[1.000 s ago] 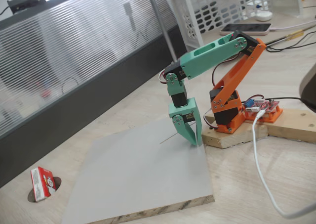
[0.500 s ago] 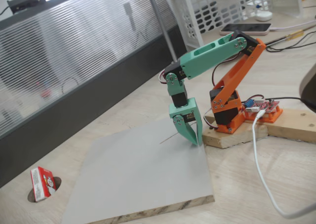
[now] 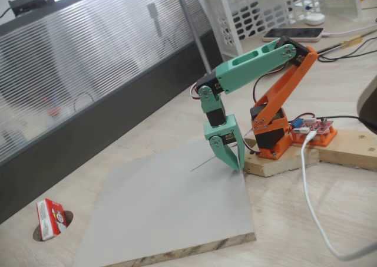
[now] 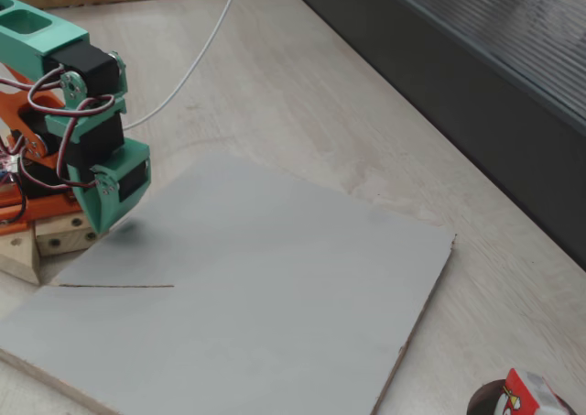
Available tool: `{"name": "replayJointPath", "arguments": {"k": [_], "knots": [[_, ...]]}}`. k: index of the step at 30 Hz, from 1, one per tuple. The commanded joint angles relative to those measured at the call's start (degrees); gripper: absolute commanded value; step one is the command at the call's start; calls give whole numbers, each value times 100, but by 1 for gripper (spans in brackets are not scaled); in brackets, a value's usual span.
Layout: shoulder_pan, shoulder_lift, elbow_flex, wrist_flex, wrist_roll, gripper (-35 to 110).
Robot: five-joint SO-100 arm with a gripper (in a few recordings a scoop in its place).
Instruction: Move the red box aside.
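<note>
The green-and-orange arm [image 3: 259,61] is folded over so that its gripper [image 3: 232,161] points straight down at the near corner of the grey board [image 3: 171,214], the corner closest to the arm's base. The green fingers look drawn nearly together in a narrow wedge with nothing between them, their tips just above or barely at the board; I can't tell from either fixed view whether they touch it. In the other fixed view the gripper [image 4: 103,215] hangs at the board's [image 4: 275,296] left corner, beside a thin dark line [image 4: 114,286] marked on the grey surface. The red box [image 3: 50,218] is well apart from all this, off the board entirely, standing on the wooden table [image 3: 283,220] by the board's far left corner, partly over a round dark hole [image 3: 59,226] in the tabletop; its white cartoon figure faces the camera. In the other fixed view a corner of the red box [image 4: 526,398] peeks in at the bottom right edge, again by that dark hole. The arm's orange base sits on a wooden block [image 3: 294,158] with a red circuit board [image 3: 315,128] behind it, and a white cable [image 3: 312,202] trails across the table. A phone [image 3: 294,33] lies farther back near a white basket [image 3: 265,7].
</note>
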Motion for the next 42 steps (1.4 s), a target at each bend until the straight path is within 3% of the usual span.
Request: {"name": "replayJointPath", "arguments": {"k": [1,42], "knots": [[-18,439,-62,123,79,4],[53,343,-325,132,132,4]]}}
